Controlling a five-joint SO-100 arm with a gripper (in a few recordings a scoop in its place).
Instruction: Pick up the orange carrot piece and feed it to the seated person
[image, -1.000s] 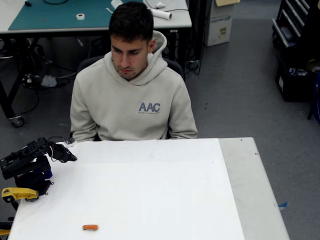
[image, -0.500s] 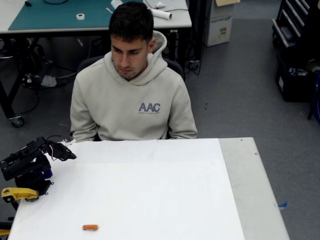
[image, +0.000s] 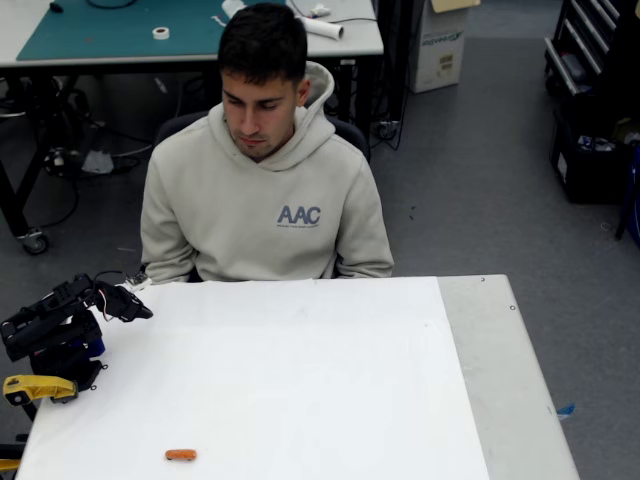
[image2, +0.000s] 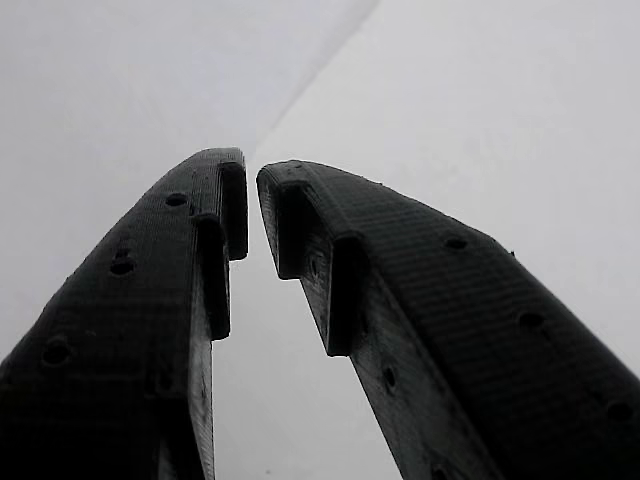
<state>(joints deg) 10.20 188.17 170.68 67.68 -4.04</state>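
Even, bright overhead light leaves the white worktop nearly shadowless and sharp in the fixed view, while the wrist view looks washed-out grey, its black jaws dark and softly grainy.

carrot piece on table — near edge

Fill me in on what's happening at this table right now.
Nothing is being handled yet. The black robot arm sits folded at the left edge of the white table, its gripper nearly closed and empty, with only a narrow gap between the fingers. The orange carrot piece lies untouched near the table's front edge, well apart from the gripper. The seated person waits at the far side, looking down.
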